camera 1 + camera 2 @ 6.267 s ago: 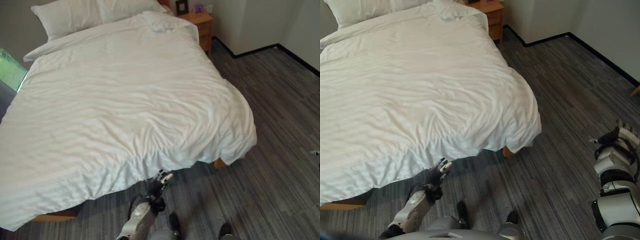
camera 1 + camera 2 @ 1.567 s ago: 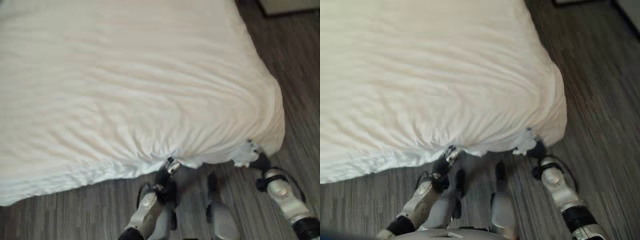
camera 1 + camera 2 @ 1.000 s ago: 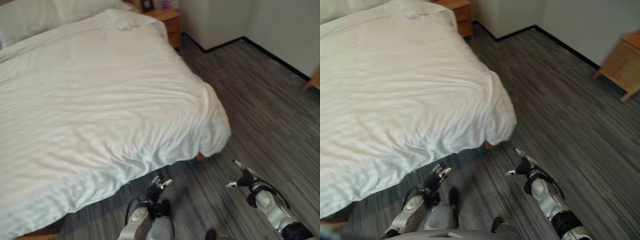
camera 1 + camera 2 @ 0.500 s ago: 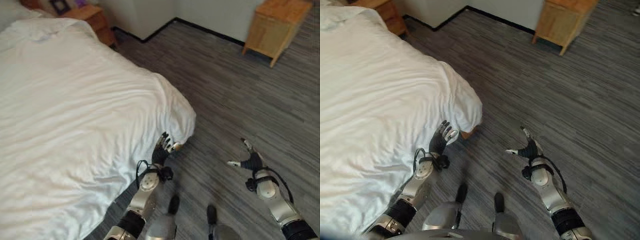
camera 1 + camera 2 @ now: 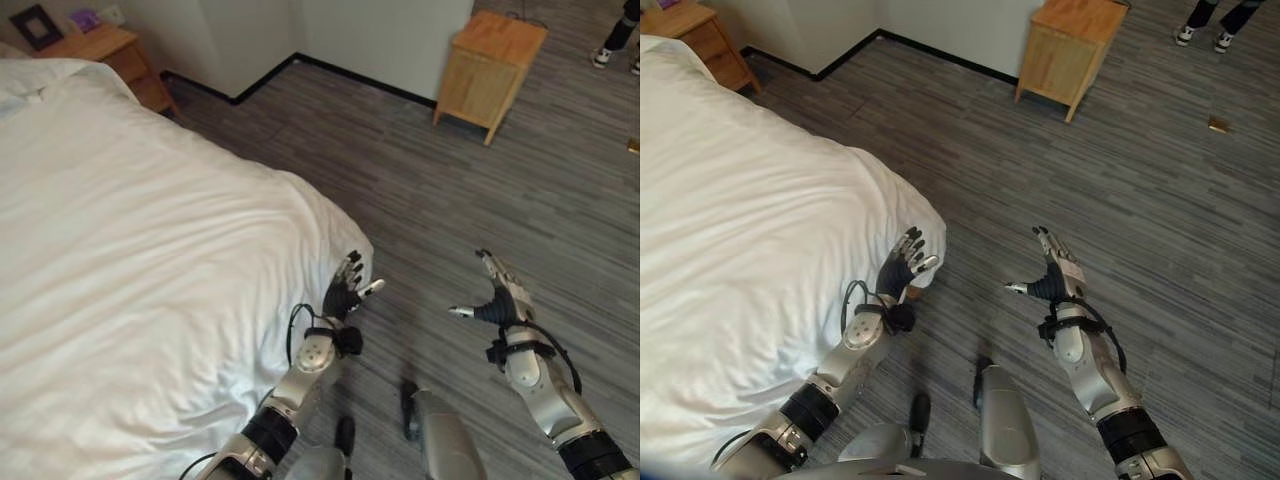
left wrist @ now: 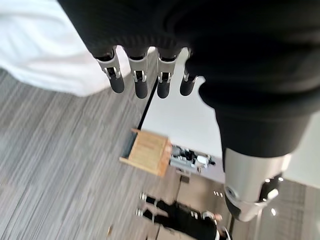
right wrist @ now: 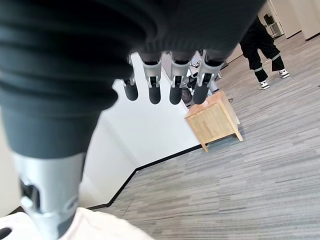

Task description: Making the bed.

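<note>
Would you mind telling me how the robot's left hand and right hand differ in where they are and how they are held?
The left hand is raised right at the corner of the white duvet; the right hand hangs apart over the grey floor. The left hand's fingers point up together; the right hand's thumb juts sideways. Both are open and hold nothing.

I see even, soft indoor light; the white duvet [image 5: 130, 260] looks bright, nearly washed out. Shadows on the grey floor [image 5: 450, 180] stay faint. My wrist views blur up close.
</note>
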Controlling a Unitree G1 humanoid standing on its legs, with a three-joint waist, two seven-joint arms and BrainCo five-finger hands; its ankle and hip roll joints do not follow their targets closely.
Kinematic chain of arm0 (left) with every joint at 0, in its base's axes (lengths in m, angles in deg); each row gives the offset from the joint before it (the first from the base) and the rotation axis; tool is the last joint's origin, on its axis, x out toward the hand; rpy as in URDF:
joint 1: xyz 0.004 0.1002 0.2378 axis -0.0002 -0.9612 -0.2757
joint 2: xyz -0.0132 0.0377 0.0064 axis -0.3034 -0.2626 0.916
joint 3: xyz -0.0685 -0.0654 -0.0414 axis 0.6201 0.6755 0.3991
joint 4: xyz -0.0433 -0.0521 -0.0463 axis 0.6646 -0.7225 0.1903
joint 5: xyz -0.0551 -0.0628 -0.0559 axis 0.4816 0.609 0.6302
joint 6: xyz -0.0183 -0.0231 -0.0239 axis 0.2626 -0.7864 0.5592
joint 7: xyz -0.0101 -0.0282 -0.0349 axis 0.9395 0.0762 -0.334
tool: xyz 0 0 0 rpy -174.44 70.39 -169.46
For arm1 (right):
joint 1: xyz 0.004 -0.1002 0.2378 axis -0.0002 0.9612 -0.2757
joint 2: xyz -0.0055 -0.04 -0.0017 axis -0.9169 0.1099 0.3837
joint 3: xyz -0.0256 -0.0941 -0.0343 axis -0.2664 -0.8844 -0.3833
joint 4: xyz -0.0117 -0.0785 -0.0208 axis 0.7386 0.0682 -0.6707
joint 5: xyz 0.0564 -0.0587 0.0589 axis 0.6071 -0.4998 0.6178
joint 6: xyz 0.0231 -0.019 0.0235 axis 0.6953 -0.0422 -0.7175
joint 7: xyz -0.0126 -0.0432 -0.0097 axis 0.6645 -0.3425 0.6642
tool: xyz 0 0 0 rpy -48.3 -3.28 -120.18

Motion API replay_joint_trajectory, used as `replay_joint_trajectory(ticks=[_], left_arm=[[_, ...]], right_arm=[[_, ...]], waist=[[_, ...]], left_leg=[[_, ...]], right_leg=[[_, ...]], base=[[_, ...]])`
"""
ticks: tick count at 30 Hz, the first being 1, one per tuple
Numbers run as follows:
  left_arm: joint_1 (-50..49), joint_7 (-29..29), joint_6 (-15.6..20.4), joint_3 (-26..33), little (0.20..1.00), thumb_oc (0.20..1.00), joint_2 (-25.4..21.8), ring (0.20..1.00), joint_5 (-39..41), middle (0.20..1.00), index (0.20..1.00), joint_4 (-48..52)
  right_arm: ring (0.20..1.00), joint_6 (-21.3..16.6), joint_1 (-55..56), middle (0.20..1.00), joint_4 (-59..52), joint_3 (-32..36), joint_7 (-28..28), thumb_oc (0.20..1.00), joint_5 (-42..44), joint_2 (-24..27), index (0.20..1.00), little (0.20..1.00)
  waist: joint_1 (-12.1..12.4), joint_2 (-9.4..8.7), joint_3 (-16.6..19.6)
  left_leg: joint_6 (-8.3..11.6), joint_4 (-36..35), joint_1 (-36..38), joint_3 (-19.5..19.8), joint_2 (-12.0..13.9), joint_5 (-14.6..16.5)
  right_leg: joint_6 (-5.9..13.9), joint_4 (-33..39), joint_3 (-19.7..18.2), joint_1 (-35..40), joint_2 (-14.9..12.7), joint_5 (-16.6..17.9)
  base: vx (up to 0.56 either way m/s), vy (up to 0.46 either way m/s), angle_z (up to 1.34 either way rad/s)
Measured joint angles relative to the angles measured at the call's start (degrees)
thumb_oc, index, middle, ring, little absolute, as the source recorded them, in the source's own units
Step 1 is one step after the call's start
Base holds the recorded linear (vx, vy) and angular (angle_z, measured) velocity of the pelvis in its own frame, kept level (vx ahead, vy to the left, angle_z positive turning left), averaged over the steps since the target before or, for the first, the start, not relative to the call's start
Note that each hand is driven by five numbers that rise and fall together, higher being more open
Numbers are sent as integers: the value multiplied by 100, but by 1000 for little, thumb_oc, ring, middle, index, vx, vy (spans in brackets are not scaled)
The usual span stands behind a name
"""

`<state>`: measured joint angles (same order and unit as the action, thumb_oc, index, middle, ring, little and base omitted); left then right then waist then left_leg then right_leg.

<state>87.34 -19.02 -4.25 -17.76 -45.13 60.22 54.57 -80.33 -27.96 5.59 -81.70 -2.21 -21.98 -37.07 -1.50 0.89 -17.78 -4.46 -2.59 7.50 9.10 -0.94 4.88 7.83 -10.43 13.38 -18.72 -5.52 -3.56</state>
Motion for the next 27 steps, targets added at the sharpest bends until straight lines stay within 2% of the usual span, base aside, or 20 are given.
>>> replay_joint_trajectory(ticks=[2,3,4,5,6,9,10,11,12,13,14,18,20,21,22,23,24,25,26,27], left_arm=[[-109,4,-16,169,1000,1000,-25,1000,8,1000,1000,-55],[-296,-5,-24,215,1000,1000,-79,1000,11,1000,1000,-59],[-379,-15,-25,207,1000,1000,-91,1000,11,1000,1000,-52],[-427,-33,-27,219,1000,1000,-52,1000,14,1000,1000,-57],[-451,-61,-31,218,1000,1000,-14,1000,14,1000,1000,-68],[-691,-126,-11,314,1000,1000,258,1000,65,1000,1000,-101],[-670,-143,-13,268,1000,1000,231,1000,77,1000,1000,70],[-586,-153,58,276,1000,1000,180,1000,76,1000,1000,80],[-586,-128,49,291,1000,1000,104,1000,87,1000,1000,14],[-563,-90,8,264,1000,1000,64,1000,93,1000,1000,4],[-430,-54,58,286,1000,1000,17,1000,134,1000,1000,30],[-382,-14,69,178,1000,1000,96,1000,302,1000,1000,-60],[-334,-37,54,-10,1000,1000,166,1000,284,1000,1000,-163],[-424,-16,48,-51,1000,1000,387,1000,279,1000,1000,-179],[-410,-46,46,-50,1000,1000,412,1000,232,1000,1000,-290],[-366,-54,24,-12,1000,1000,454,1000,232,1000,1000,-423],[-313,-53,-23,41,1000,1000,546,1000,238,1000,1000,-479],[-296,-51,-41,71,1000,1000,550,1000,239,1000,1000,-470],[-308,-26,-57,122,1000,1000,512,1000,250,1000,1000,-404],[-303,-18,-57,124,1000,1000,421,1000,249,1000,1000,-376]], right_arm=[[1000,50,-54,1000,134,-27,-4,1000,-31,-2,1000,1000],[1000,138,-58,1000,287,-45,-41,1000,-191,-20,1000,1000],[1000,164,-36,1000,298,-41,-54,1000,-224,-12,1000,1000],[1000,169,-28,1000,341,-60,-117,1000,-240,9,1000,1000],[1000,211,5,1000,380,-67,-164,1000,-239,6,1000,1000],[1000,235,116,1000,403,-87,-245,1000,-240,15,1000,1000],[1000,255,-18,1000,475,-11,-445,1000,-235,-33,1000,1000],[1000,303,-205,1000,661,-45,-463,1000,-224,-62,1000,1000],[1000,330,-335,1000,733,-226,-429,1000,-223,-118,1000,1000],[1000,318,-359,1000,743,-299,-455,1000,-221,-147,1000,1000],[1000,378,-505,1000,869,-383,-493,1000,-183,-237,1000,1000],[1000,338,-609,1000,915,-621,-479,1000,37,-304,1000,1000],[1000,275,-432,1000,908,-657,-436,1000,222,-232,1000,1000],[1000,238,-209,1000,899,-730,-398,1000,331,-96,1000,1000],[1000,274,-144,1000,980,-708,-394,1000,390,-231,1000,1000],[1000,284,-60,1000,975,-699,-397,1000,466,-313,1000,1000],[1000,282,-69,1000,968,-675,-390,1000,466,-270,1000,1000],[1000,286,-129,1000,977,-605,-359,1000,468,-249,1000,1000],[1000,286,-233,1000,978,-541,-312,1000,467,-272,1000,1000],[1000,279,-287,1000,974,-535,-294,1000,467,-304,1000,1000]], waist=[[42,-32,127],[80,-14,269],[147,26,362],[148,101,446],[135,126,477],[204,99,785],[330,58,955],[601,-5,858],[698,-167,805],[656,-293,742],[801,-449,584],[969,-415,433],[913,-290,426],[975,-97,484],[989,-229,457],[949,-465,464],[937,-558,461],[964,-550,451],[1007,-478,427],[1054,-436,396]], left_leg=[[144,5,146,-90,20,188],[320,-129,599,-239,90,427],[418,-48,740,-379,173,548],[576,187,833,-381,288,666],[683,576,807,-387,355,742],[1122,3374,-67,-612,480,728],[1101,6240,-1677,-288,262,85],[916,6981,-2135,-357,124,26],[1033,6817,-2355,-421,67,97],[924,6641,-2633,-291,13,127],[638,5957,-2830,-380,78,275],[685,3175,-2892,30,285,-83],[616,1826,-2730,-425,218,-344],[322,1142,-2399,-686,162,-702],[355,1104,-2367,-990,151,-1009],[323,1116,-2403,-1633,151,-977],[207,1194,-2436,-2294,206,-910],[108,1193,-2426,-2610,249,-954],[-441,1050,-2273,-2642,135,-1146],[-462,921,-2152,-2575,69,-1148]], right_leg=[[6,571,627,147,-70,77],[-169,671,1191,475,-58,190],[-271,750,1203,606,3,722],[-487,791,1129,812,169,962],[-618,858,1100,1007,288,900],[-1099,1168,1009,1709,596,756],[-1199,1139,711,1744,776,454],[-1204,1123,359,1847,781,452],[-1204,1157,193,2013,741,452],[-1287,1183,38,2173,736,368],[-1173,1244,-603,2497,651,213],[-911,1429,-770,3138,740,-142],[-717,1597,-762,3416,723,-272],[-526,1595,-715,3686,877,-557],[-357,1595,-665,3848,797,-673],[-279,1590,-398,3896,605,-744],[-249,1557,-89,3908,486,-761],[-241,1490,117,3930,412,-754],[-173,1174,264,3875,315,-788],[-58,1056,272,3838,279,-951]], base=[[520,-91,-17],[503,-99,-45],[533,-109,-48],[455,-117,-32],[277,-93,-12],[216,-92,-28],[319,-13,-100],[248,45,-130],[349,71,-110],[162,55,-88],[309,127,-85],[395,202,-96],[339,131,-42],[526,198,-3],[574,213,38],[414,175,105],[306,135,137],[258,109,131],[316,111,87],[447,160,53]])
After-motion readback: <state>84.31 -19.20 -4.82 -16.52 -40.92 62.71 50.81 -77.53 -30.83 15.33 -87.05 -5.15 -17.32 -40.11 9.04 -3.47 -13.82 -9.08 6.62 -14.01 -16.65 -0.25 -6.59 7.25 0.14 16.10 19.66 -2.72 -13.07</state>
